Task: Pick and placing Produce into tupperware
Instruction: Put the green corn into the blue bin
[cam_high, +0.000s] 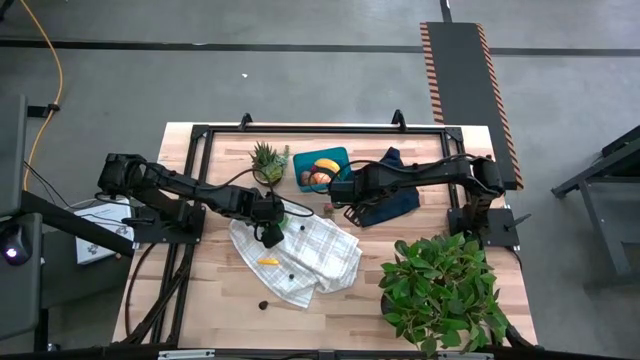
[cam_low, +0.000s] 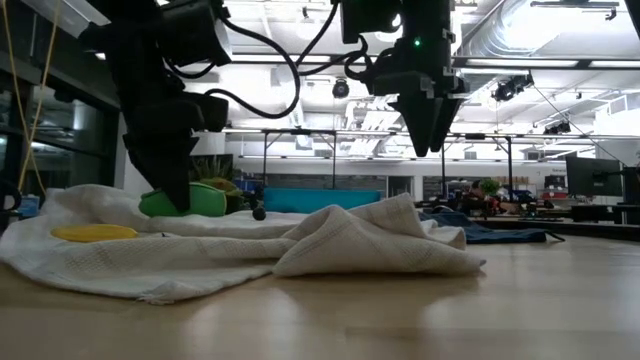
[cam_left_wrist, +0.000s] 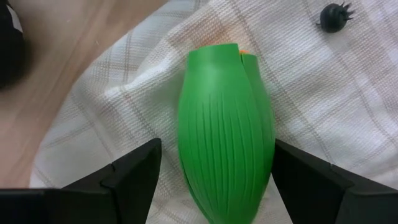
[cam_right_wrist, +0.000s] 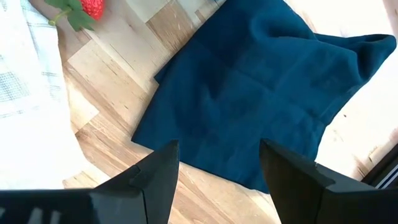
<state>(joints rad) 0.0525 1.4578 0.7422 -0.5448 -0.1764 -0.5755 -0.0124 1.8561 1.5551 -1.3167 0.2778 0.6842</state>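
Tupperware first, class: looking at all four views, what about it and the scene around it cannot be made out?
- Tupperware contents: high view, too small; yellow and orange pieces show, kinds unclear.
- Tupperware in the low view: mostly hidden by the white cloth.
- Green ribbed piece: left wrist view, near end cut off by the edge, between the left end effector fingers.
- Dark specks on the cloth: high view, too small.

It looked like a big robotics lab or workshop hall. The wooden tabletop (cam_high: 200, 300) stood on a bare grey concrete floor (cam_high: 300, 90) crossed by dark taped lines, with an orange-and-black striped hazard strip (cam_high: 430, 70) and a yellow cable (cam_high: 55, 70) trailing nearby. Beyond the tabletop ran an open ceiling with exposed ducts (cam_low: 530, 30), strip lights and more workbenches with monitors (cam_low: 590, 180) far behind.
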